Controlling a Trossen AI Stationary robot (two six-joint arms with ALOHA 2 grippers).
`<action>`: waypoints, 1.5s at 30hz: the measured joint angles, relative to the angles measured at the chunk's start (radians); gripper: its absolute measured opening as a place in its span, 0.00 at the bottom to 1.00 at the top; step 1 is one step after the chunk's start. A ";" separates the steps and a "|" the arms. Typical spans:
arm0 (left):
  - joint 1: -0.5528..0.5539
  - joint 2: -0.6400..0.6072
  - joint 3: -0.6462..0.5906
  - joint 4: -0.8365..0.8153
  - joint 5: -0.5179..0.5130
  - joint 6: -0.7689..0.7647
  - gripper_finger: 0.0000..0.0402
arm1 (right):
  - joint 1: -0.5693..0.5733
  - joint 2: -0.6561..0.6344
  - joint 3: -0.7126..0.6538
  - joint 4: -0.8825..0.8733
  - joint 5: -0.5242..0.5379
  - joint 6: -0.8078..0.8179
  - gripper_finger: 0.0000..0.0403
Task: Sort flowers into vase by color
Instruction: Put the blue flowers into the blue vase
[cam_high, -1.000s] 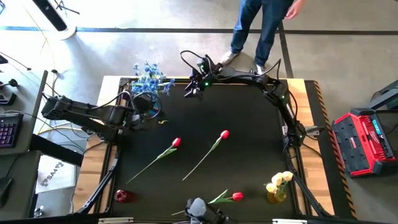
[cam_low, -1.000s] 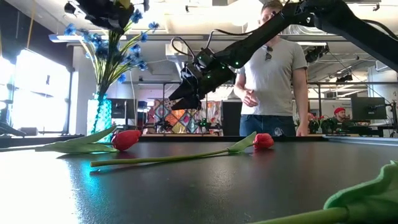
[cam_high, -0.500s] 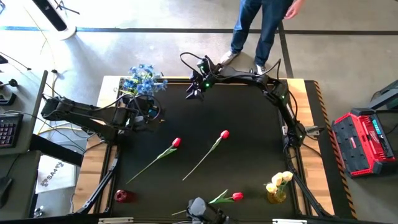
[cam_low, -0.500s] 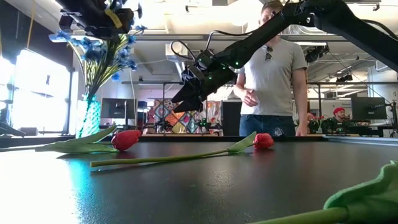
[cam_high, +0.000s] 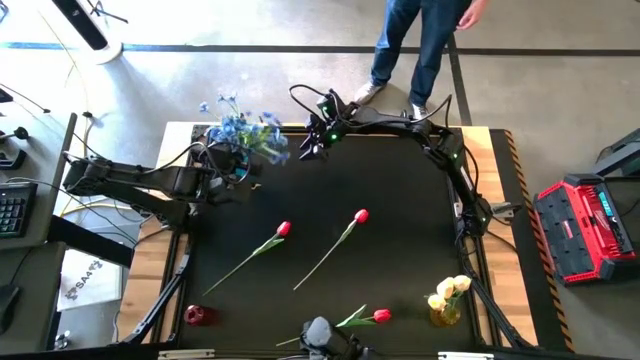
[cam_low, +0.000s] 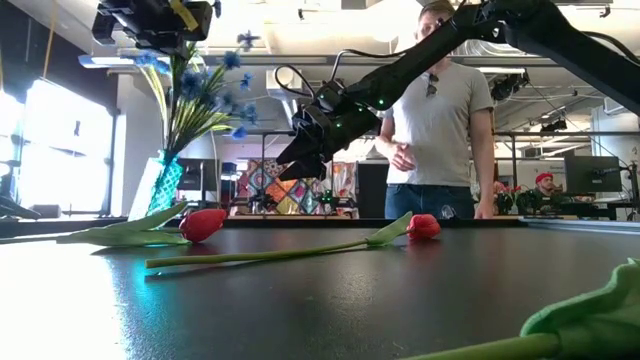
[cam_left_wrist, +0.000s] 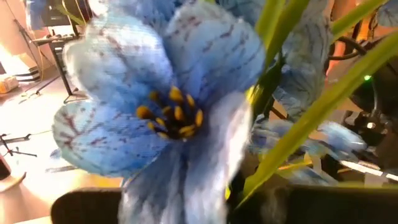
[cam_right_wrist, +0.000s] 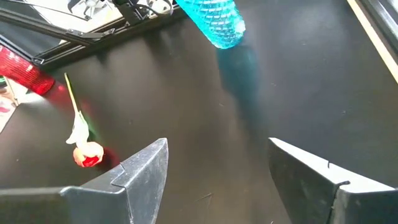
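While the right tool (cam_high: 308, 150) hovers agape, the left tool (cam_high: 232, 168) clamps blue flowers (cam_high: 245, 130).

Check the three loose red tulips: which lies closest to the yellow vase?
The red tulip at the table's near edge, beside the yellow tulips' vase. The other two lie mid-table.

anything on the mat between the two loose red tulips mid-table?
Nothing: the high view shows bare black mat between the left tulip and right tulip.

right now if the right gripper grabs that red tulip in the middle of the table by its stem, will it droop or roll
The red tulip has a long thin stem, so held at one end it would probably sag a little. Its head and leaf should stop it rolling. It looks light, so the open right gripper should lift it easily.
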 joint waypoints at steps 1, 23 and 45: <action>0.002 0.000 0.000 -0.015 0.000 -0.011 0.00 | 0.000 0.000 0.000 0.000 0.000 0.000 0.64; 0.043 0.043 0.000 -0.247 0.153 -0.386 0.00 | -0.015 0.000 0.000 -0.026 -0.053 0.003 0.64; 0.111 0.138 -0.001 0.197 0.931 0.047 0.63 | -0.054 -0.084 0.000 -0.402 -0.151 -0.121 0.64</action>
